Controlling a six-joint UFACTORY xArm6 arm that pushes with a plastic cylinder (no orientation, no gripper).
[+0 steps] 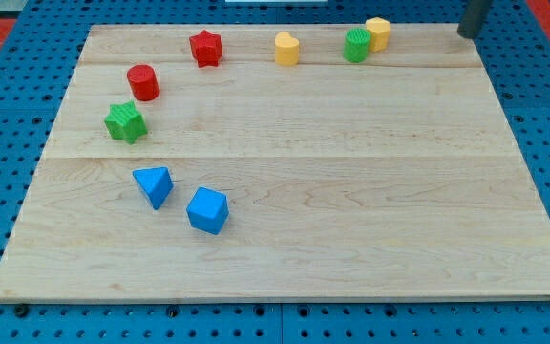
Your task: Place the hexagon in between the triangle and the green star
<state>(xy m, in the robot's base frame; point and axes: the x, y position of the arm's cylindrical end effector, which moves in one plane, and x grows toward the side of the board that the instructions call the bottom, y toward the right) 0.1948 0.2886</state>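
Observation:
The yellow hexagon (378,32) sits at the board's top edge, right of centre, touching a green cylinder (356,45) on its left. The blue triangle (154,185) lies on the left side of the board, below the green star (125,122), with a small gap between them. My tip (465,34) is at the view's top right, just beyond the board's top right corner, well to the right of the hexagon and touching no block.
A red cylinder (143,82) stands just above the green star. A red star (205,48) and a yellow heart-like block (286,48) lie along the top. A blue cube (207,210) sits right of the triangle. The wooden board (351,191) rests on a blue perforated surface.

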